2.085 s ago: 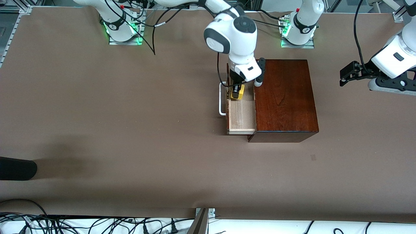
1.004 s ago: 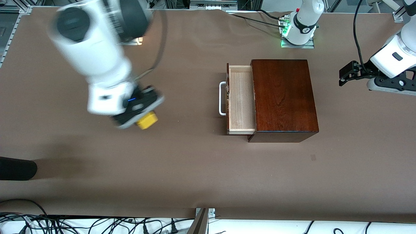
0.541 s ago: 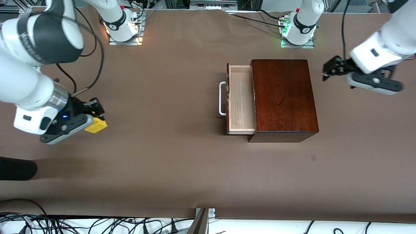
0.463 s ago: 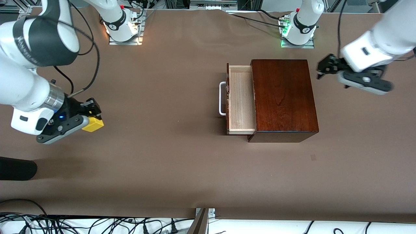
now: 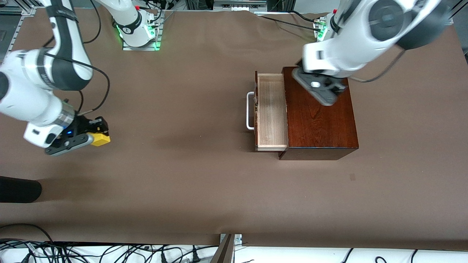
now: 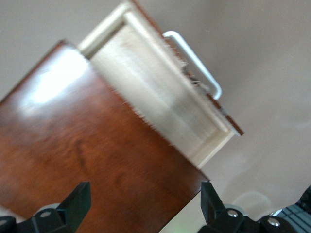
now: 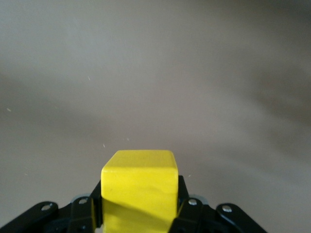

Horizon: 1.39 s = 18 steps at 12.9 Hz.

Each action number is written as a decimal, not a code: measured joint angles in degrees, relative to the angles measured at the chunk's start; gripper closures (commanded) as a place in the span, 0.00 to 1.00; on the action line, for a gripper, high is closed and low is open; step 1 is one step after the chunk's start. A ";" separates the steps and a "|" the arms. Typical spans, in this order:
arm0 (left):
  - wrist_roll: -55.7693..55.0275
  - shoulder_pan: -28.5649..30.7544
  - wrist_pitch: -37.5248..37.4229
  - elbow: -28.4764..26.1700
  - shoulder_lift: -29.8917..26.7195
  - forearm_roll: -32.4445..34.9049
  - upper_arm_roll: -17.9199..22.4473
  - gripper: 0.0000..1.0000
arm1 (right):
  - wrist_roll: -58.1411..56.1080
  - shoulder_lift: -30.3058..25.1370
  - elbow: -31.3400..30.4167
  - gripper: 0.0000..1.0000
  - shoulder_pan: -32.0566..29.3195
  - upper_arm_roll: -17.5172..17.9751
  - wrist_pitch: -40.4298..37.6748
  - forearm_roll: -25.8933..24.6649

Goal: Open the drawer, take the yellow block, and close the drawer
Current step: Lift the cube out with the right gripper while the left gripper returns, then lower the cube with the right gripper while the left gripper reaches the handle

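Note:
The drawer (image 5: 271,109) is pulled out of the mahogany box (image 5: 321,120), and its pale tray is empty; the white handle (image 5: 250,111) faces the right arm's end of the table. My right gripper (image 5: 98,136) is shut on the yellow block (image 5: 101,139), high over the table near the right arm's end. The right wrist view shows the block (image 7: 138,187) clamped between the fingers (image 7: 83,213). My left gripper (image 5: 321,88) is open over the box top. The left wrist view shows its fingers (image 6: 77,204) wide apart over the box (image 6: 87,145), with the open drawer (image 6: 160,97) next to it.
A dark rounded object (image 5: 18,189) lies at the table's edge at the right arm's end, nearer to the front camera than the block. Cables (image 5: 109,252) run along the front edge. The arm bases (image 5: 139,33) stand at the back edge.
My right gripper lifted the yellow block out of the drawer and carried it to the right arm's end of the table. My left arm swung in over the box.

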 measured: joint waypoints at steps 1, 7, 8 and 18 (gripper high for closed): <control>0.07 -2.72 0.97 0.93 1.61 -0.07 -0.10 0.00 | 0.24 -0.94 -4.26 1.00 -0.03 0.08 3.02 0.00; 0.27 -15.13 3.33 8.52 13.68 -0.10 -0.18 0.00 | 7.69 -1.89 -19.10 1.00 -0.10 3.69 18.82 -0.01; 2.03 -15.34 6.34 8.65 14.61 -0.10 -0.17 0.00 | 9.15 -1.71 -20.42 1.00 -0.10 4.55 20.45 -0.01; 27.98 -18.30 19.93 8.73 25.55 1.32 0.02 0.00 | 12.82 4.59 -24.91 1.00 -1.52 6.13 31.36 0.00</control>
